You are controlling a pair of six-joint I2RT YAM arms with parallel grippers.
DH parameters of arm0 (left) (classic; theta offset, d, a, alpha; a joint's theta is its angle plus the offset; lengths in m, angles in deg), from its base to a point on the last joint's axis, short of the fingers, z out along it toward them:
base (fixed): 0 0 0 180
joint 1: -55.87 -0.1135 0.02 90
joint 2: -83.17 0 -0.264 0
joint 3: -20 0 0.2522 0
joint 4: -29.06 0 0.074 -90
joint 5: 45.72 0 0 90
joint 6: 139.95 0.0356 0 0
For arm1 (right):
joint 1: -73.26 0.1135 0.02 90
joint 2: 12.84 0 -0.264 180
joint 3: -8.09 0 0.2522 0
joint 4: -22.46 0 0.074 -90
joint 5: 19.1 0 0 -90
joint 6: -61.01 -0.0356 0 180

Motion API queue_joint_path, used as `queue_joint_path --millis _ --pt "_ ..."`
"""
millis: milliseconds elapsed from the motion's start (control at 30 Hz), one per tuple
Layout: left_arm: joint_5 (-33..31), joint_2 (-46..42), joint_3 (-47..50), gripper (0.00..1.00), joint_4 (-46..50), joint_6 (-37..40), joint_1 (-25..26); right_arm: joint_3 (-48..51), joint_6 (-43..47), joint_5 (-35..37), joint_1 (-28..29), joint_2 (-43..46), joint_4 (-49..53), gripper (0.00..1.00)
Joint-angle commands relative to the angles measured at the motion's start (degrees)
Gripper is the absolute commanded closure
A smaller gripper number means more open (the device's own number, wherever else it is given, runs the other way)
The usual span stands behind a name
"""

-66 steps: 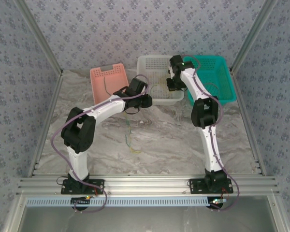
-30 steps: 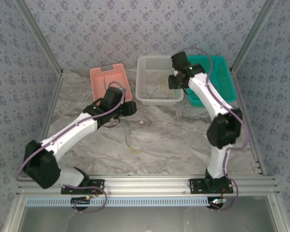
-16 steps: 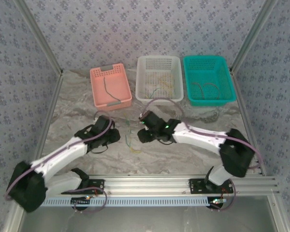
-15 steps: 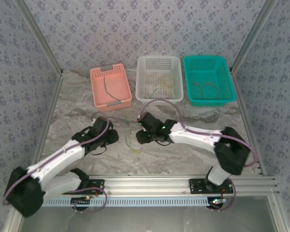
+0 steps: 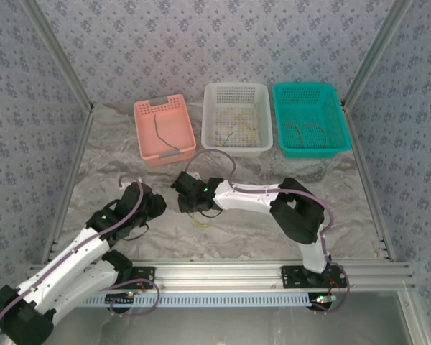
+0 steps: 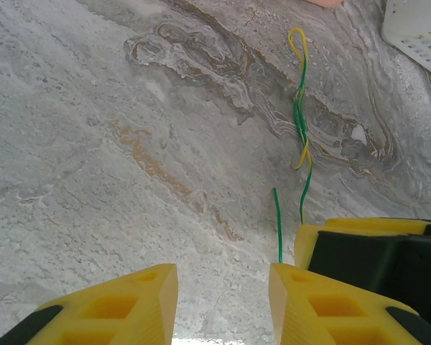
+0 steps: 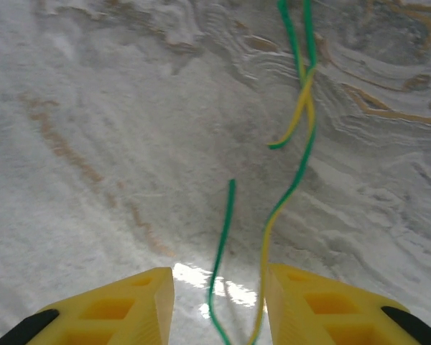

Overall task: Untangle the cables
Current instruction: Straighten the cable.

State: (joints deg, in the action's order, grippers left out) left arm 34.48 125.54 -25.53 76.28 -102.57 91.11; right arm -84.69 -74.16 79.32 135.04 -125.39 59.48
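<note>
Moved: both arms have swung back from the far side; right gripper (image 7: pixel 219 309) now sits low over the cables (image 6: pixel 299 118).
Cables: green and yellow strands twisted together on the table (image 5: pixel 345 201), long axis running straight away from the right fingers.
Right fingers: apart, strand ends lying between them.
Left gripper (image 6: pixel 223 302): parted, empty, strands ahead to its right.
Nearer arm: right.

Top cam sits high up behind the arm bases, tilted down over the whole desk (image 5: pixel 345 187), with the bases at 6 o'clock. Each wrist cam hangs really close over the marble, looking past its own fingers at 6 o'clock: left end effector (image 6: pixel 223 277), right end effector (image 7: pixel 219 277). All three views share the green-and-yellow cables (image 6: pixel 300 122) near the desk's middle.
</note>
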Motion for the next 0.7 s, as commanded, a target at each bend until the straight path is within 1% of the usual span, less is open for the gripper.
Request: queue_joint_path --millis 0,67,200,300,433,467,533,633,667 --pt "1.1 -0.2 -0.8 0.62 0.8 0.2 -0.3 -1.5 -2.7 5.2 1.1 -1.1 6.7 0.60" --pt "1.9 0.1 -0.7 0.62 -0.1 0.2 -0.3 -1.7 -2.8 5.7 1.3 -1.6 7.3 0.61" --pt "2.9 1.3 -1.0 0.63 -1.0 0.3 -0.3 -1.4 -3.1 4.4 1.4 -3.4 5.3 0.69" --pt "3.5 1.4 -0.8 0.63 -1.3 0.3 -0.2 -1.6 -3.3 4.6 1.3 -4.1 4.7 0.73" --pt "4.9 1.7 -0.3 0.63 -2.2 0.4 -0.3 -1.2 -3.4 4.8 0.7 -3.9 4.0 0.84" --pt "5.4 1.9 -0.1 0.64 -2.7 0.4 -0.2 -1.0 -3.2 4.7 0.6 -3.8 3.7 0.89" --pt "6.4 2.2 0.1 0.64 -3.5 0.4 -0.2 -0.2 -2.9 5.3 0.6 -2.4 3.0 1.00" --pt "8.5 2.6 0.2 0.63 -5.1 0.2 0.0 2.7 -2.3 6.4 0.6 2.7 1.6 1.00" --pt "9.8 2.8 0.4 0.61 -6.6 0.2 0.2 3.8 -1.8 6.8 0.5 5.3 1.1 1.00"
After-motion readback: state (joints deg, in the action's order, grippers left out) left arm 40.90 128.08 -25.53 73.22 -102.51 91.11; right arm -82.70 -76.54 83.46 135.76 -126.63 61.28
